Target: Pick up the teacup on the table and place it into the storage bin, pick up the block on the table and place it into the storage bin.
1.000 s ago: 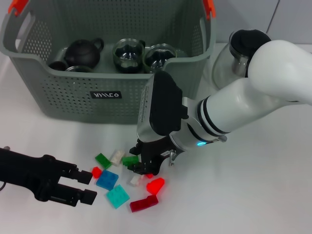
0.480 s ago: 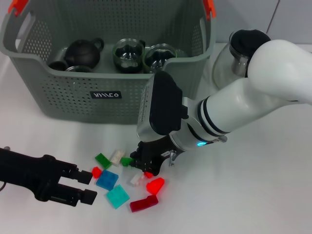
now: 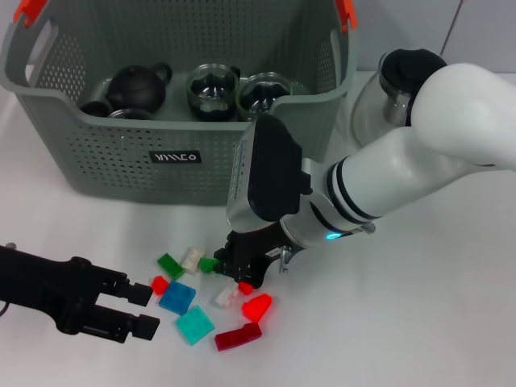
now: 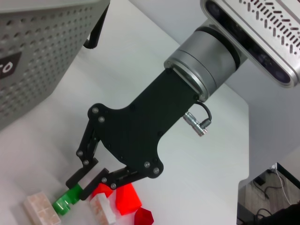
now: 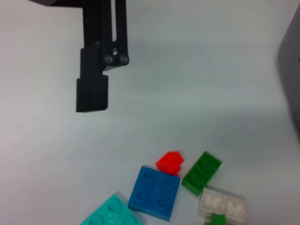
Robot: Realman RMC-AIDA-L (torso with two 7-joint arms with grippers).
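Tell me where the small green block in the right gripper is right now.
In the head view the small green block sits just in front of the storage bin, pinched in the right gripper, beside a white block among the scattered bricks.

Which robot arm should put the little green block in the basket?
The right one, probably. The right gripper already pinches the green block, just in front of the storage bin. The left gripper sits open, holding nothing.

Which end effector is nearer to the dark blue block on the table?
Right. The left end effector hangs well above the table, away from the dark blue block. The right end effector, shut on a small green block, is nearer.
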